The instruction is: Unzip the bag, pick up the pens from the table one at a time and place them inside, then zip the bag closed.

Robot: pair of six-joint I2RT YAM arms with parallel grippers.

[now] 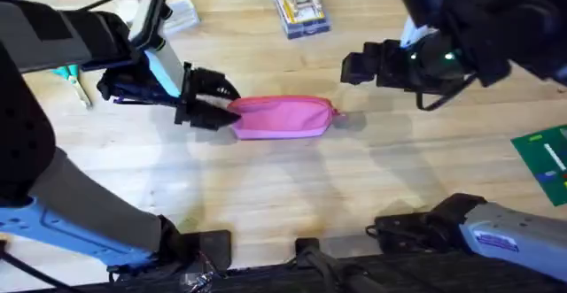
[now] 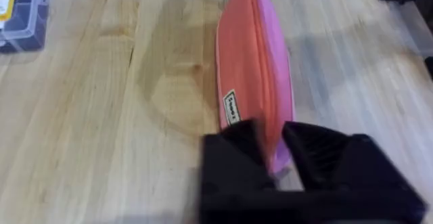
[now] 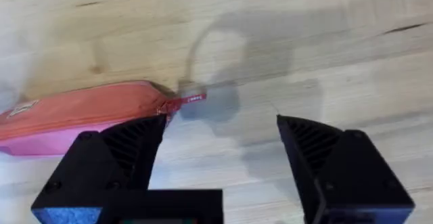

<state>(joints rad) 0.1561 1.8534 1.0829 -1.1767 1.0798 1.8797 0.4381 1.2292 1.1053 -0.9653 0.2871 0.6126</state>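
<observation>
The pink-red bag [image 1: 283,118] lies lengthwise in the middle of the table [image 1: 292,196]. My left gripper [image 1: 230,109] is opening at the bag's left end; the left wrist view shows the black fingers around the fabric of the bag [image 2: 254,68] at the gripper [image 2: 272,141]. My right gripper [image 1: 348,67] hangs open above and just past the bag's right end. In the right wrist view the gripper [image 3: 220,126] is spread wide, with the bag [image 3: 81,116] and its small red zipper tab [image 3: 189,99] beyond one finger. The pens are out of view.
A clear plastic box [image 1: 299,10] stands at the back centre, also in the left wrist view [image 2: 24,14]. Teal-handled scissors [image 1: 69,76] lie at the far left. A green card [image 1: 545,160] sits at the right edge. Bare wood stretches in front of the bag.
</observation>
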